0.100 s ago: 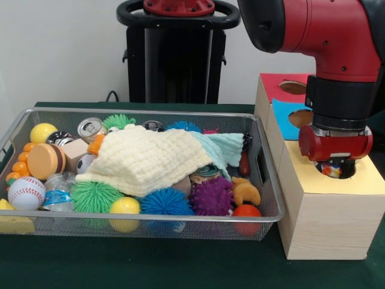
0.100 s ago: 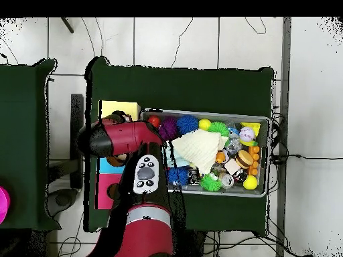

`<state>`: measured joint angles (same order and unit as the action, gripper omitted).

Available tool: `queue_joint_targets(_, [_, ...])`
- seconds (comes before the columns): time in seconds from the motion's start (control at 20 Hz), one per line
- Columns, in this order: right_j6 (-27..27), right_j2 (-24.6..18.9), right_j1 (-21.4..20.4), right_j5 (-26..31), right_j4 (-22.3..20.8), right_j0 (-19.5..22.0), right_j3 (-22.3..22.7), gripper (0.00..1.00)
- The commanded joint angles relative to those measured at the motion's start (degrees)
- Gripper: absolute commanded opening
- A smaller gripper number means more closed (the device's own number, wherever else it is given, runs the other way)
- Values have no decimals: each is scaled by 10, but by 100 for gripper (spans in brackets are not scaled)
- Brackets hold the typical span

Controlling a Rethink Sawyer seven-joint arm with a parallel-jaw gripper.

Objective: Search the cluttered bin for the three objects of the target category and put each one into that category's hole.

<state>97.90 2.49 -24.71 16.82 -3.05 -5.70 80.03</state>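
Observation:
My gripper (image 1: 334,167) hangs right over the round hole (image 1: 348,173) in the yellow top (image 1: 337,183) of the wooden sorting box, its tip down at the hole's mouth. A small multicoloured object (image 1: 330,171) shows in the hole just beneath it. Whether the gripper holds that object is hidden by the red wrist. The wire bin (image 1: 150,218) lies to the left, full of toys: a baseball (image 1: 26,192), yellow balls (image 1: 124,206), spiky balls in green (image 1: 96,196), blue (image 1: 166,202) and purple (image 1: 212,196). In the overhead view the arm (image 2: 127,137) covers the gripper.
A cream knitted cloth (image 1: 147,159) and a mint cloth (image 1: 227,147) cover the bin's middle. The box also has a blue section (image 1: 287,111) and a red section (image 1: 280,81), each with a hole. A toy croissant (image 1: 245,191), red ball (image 1: 246,211) and can (image 1: 90,127) lie in the bin (image 2: 266,157).

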Motion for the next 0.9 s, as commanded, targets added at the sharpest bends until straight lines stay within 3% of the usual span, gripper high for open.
queue_joint_targets(0.05, [81,-17,6,30,5,19,41,0])
queue_joint_targets(0.65, [86,-13,6,19,5,16,38,0])
queue_joint_targets(0.9, [78,-26,-33,16,2,27,71,0])
